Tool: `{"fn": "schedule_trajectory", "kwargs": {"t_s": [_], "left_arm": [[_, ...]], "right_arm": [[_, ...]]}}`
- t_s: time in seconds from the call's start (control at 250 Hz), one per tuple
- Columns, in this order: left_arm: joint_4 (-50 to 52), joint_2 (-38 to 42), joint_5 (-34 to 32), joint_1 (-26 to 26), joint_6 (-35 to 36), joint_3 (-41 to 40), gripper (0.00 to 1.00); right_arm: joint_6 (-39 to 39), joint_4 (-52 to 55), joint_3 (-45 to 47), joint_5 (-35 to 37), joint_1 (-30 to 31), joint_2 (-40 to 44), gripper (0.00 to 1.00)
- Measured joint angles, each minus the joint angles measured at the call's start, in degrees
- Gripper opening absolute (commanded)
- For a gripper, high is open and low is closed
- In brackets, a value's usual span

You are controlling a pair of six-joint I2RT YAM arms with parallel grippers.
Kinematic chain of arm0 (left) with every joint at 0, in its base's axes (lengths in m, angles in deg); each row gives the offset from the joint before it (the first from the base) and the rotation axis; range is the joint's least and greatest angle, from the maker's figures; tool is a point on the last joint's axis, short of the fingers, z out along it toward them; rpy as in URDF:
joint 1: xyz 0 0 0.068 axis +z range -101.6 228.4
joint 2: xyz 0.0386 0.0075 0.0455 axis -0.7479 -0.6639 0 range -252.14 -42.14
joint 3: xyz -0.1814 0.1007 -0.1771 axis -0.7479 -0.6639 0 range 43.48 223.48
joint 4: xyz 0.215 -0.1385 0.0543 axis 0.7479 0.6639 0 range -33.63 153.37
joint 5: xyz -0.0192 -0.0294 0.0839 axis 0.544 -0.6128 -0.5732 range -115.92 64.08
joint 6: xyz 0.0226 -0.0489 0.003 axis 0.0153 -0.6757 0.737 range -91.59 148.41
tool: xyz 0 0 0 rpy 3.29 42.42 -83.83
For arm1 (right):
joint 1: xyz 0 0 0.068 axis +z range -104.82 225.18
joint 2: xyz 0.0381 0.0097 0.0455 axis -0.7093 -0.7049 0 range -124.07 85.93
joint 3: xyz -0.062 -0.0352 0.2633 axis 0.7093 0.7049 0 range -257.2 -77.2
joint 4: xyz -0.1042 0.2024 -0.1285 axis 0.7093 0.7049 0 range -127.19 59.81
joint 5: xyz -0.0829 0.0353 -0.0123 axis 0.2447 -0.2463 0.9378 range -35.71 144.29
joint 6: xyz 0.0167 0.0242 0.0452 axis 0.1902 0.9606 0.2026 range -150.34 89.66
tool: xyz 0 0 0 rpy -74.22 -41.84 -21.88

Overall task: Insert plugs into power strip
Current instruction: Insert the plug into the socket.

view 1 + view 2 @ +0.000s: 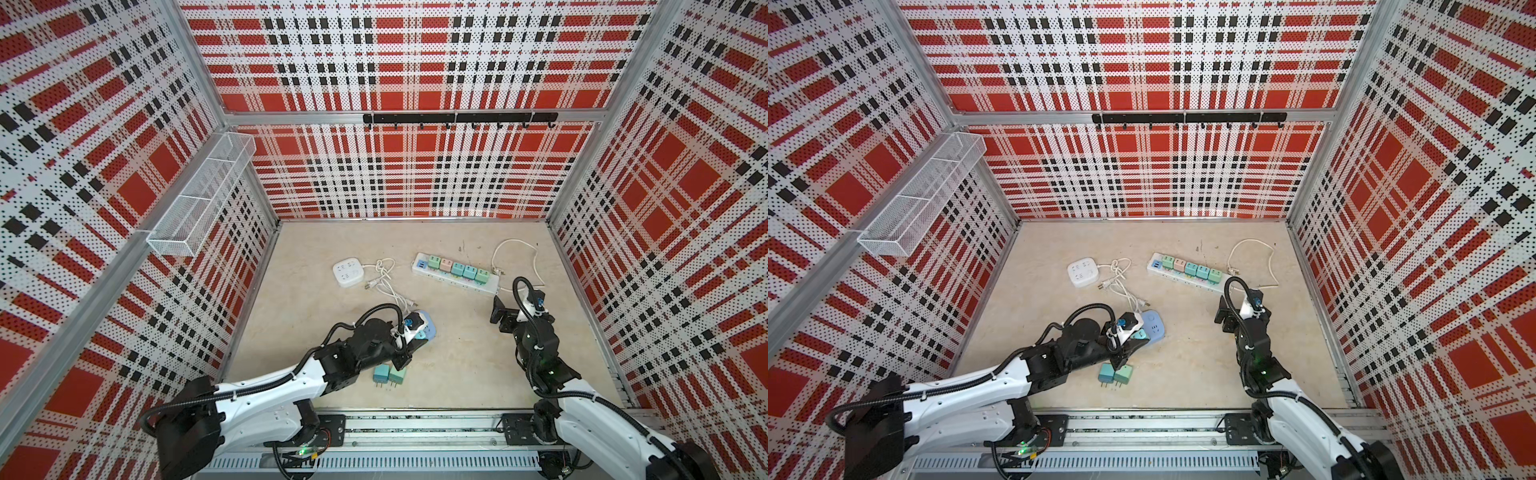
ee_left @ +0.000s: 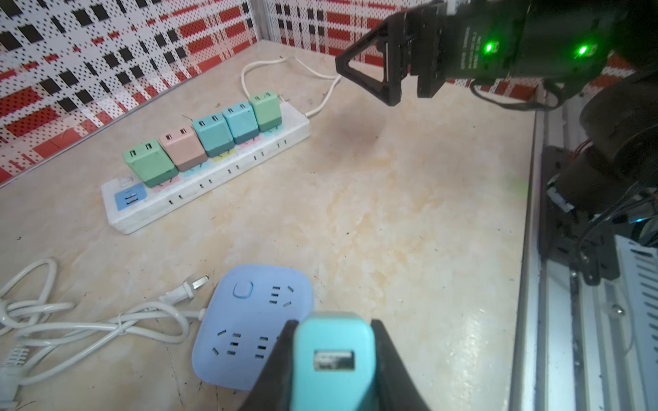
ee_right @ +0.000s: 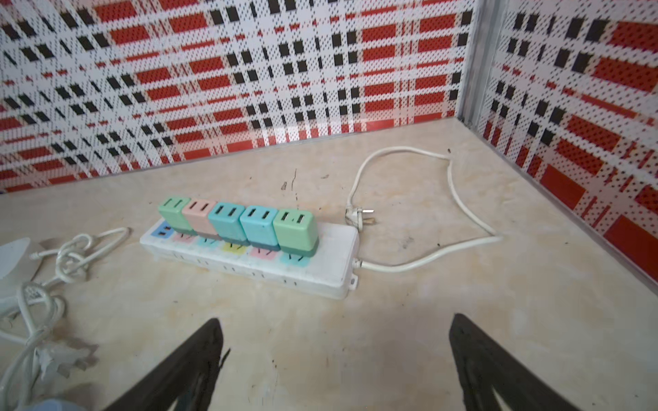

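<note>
Clamping a teal rounded cube plug point(image 2: 333, 377), the left pincer point(image 2: 333, 338) hangs seemingly above a lilac square socket block point(image 2: 249, 320); the right pincer point(image 3: 334, 320) gapes empty near the long white power strip point(image 3: 331, 270) bearing five plugs point(image 3: 228, 220).

The left arm point(image 1: 266, 386) and right arm point(image 1: 598, 419) have white shells over black joints, black ribbed cable hoses point(image 1: 378, 306), green status lights point(image 2: 489, 47) and black triangular fingers point(image 3: 203, 341).
</note>
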State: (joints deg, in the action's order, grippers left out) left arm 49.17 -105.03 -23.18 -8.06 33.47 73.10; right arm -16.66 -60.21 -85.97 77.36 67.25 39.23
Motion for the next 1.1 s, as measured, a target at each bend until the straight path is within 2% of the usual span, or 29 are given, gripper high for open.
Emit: {"fn": "schedule_trajectory", "kwargs": {"t_s": [0.184, 0.468, 0.824, 1.1], "left_arm": [[0.35, -8.35, 2.03, 0.02, 2.36, 4.24, 0.0], [1.55, -18.32, 4.85, 0.33, 3.43, 10.01, 0.0], [2.36, -22.95, 6.12, 1.57, 4.26, 11.26, 0.0], [3.41, -23.69, 7.37, 6.21, 6.25, 14.53, 0.0]], "right_arm": [[0.5, -0.11, 0.0, -2.4, -0.02, -2.75, 1.0], [0.98, -1.16, 0.02, -2.97, -0.02, 0.98, 1.0], [0.98, -1.55, 0.02, -3.39, -0.02, -2.47, 0.99], [0.98, -1.6, 0.02, -3.54, -0.02, -2.4, 0.99]]}}
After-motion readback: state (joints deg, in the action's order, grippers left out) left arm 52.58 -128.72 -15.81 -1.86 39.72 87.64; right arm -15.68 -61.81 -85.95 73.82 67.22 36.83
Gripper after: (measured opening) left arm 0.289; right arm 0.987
